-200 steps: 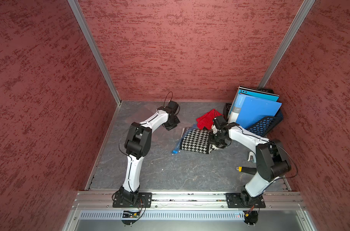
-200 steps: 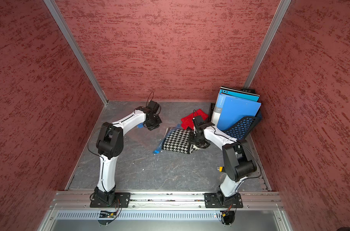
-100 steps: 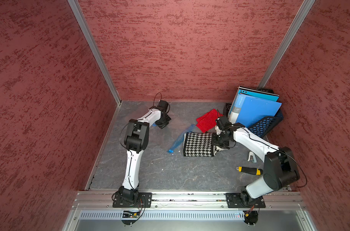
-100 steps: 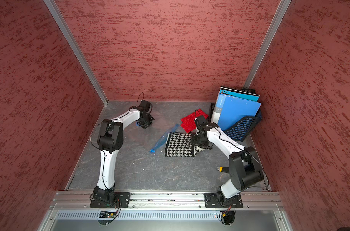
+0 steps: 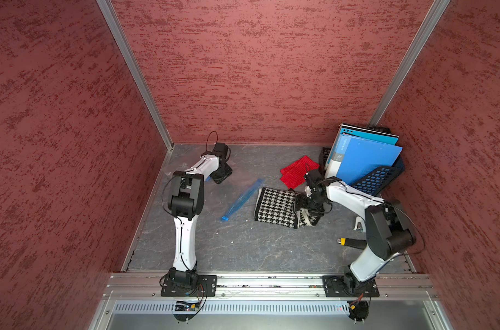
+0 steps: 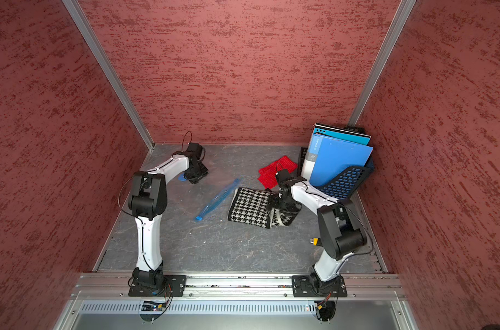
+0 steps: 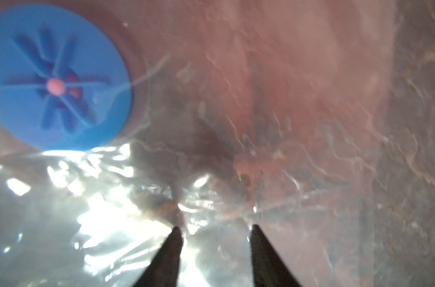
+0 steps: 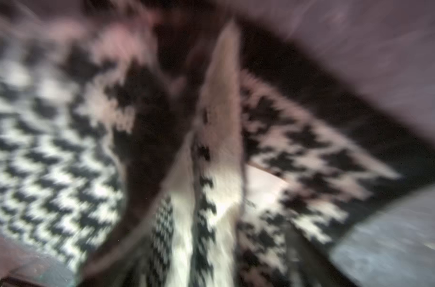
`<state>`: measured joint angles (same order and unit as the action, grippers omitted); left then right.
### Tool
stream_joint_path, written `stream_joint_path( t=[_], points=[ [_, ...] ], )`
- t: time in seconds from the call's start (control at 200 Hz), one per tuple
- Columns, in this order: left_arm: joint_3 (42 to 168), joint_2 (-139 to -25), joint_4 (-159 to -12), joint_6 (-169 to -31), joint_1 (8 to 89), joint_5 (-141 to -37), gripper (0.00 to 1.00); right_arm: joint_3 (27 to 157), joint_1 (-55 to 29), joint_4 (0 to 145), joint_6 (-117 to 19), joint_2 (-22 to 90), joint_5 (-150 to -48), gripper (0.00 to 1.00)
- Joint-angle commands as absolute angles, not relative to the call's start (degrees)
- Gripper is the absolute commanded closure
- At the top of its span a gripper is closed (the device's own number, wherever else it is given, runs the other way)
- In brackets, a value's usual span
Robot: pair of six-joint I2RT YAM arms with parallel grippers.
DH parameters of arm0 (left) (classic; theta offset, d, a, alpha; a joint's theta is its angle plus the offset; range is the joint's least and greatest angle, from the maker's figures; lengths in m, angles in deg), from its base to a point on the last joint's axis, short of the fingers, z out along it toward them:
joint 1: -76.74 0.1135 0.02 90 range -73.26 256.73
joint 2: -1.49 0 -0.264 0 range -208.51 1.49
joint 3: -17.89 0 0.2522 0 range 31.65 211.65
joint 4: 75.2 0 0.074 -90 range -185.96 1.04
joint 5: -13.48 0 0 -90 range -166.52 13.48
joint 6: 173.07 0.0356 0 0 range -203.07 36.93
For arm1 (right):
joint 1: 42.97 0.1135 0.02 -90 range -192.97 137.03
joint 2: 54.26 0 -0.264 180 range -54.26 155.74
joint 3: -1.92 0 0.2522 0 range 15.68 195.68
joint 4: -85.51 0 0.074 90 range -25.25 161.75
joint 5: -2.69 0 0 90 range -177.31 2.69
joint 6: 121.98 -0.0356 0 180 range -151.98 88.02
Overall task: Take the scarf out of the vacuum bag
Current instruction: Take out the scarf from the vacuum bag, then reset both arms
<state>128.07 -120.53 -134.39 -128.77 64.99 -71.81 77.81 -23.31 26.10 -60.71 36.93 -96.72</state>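
At mid-frame in both top views, the scarf (image 5: 274, 207) now lies clear of the zip strip (image 5: 242, 199) that touched it a second ago, so it looks fully out of the vacuum bag (image 7: 261, 111), which has been drawn off leftward. The left gripper (image 7: 214, 227) has its fingers spread over the plastic. The right gripper (image 5: 305, 203) hangs over the scarf's right end, its fingers wide open.

Folded houndstooth scarf (image 5: 275, 207) lies on the counter (image 5: 243, 251), beside the blue zip strip (image 5: 243, 198) of the clear vacuum bag (image 7: 211, 149)

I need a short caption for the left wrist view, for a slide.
Open left hand over the clear vacuum bag, near its round blue valve.
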Motion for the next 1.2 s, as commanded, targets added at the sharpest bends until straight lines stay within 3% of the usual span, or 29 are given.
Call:
stream_joint_path(
  t=[0.0, 0.115, 0.261, 0.316, 0.351, 0.416, 0.471, 0.611, 0.817, 1.057, 1.197],
  points=[
    [124.8, -107.2, -131.3, -122.4, 60.6, -64.8, 0.0, 79.0, -23.4, 29.1, -63.0, 25.4, -86.0, 0.01],
    [119.7, -96.8, -128.0, -118.4, 60.3, -60.7, 0.0, 79.8, -23.4, 35.8, -61.7, 19.4, -75.6, 0.01],
    [117.9, -89.6, -131.7, -115.5, 63.2, -55.1, 0.0, 80.2, -23.5, 38.4, -60.4, 18.9, -49.2, 0.01],
    [115.2, -87.2, -132.0, -115.1, 63.7, -49.5, 0.0, 74.8, -23.6, 49.1, -52.8, 18.7, -44.2, 0.01],
    [111.5, -85.4, -127.6, -110.8, 64.8, -51.8, 0.0, 69.7, -23.9, 61.4, -42.2, 18.6, -42.9, 0.01],
    [102.6, -81.6, -115.2, -96.3, 69.1, -67.8, 0.0, 60.1, -24.0, 81.9, -20.7, 19.1, -48.5, 0.01],
    [96.9, -78.5, -109.7, -88.6, 73.2, -82.0, 0.0, 54.9, -24.4, 90.2, -13.0, 19.6, -52.5, 0.01],
    [87.6, -73.4, -103.9, -87.0, 75.0, -71.8, 0.0, 53.1, -29.8, 85.6, -26.4, 19.2, -61.9, 0.01],
    [67.0, -70.5, -74.9, -86.7, 78.0, -75.4, 0.0, 44.5, -35.9, 102.3, -32.6, 23.8, -71.6, 0.01],
    [63.4, -82.6, -58.4, -83.0, 79.9, -81.9, 0.0, 35.8, -40.8, 130.1, -32.0, 35.3, -80.3, 0.01],
    [57.3, -83.9, -46.9, -83.1, 80.7, -84.3, 0.0, 36.1, -41.2, 126.5, -29.1, 33.9, -88.8, 0.01]
  ],
)
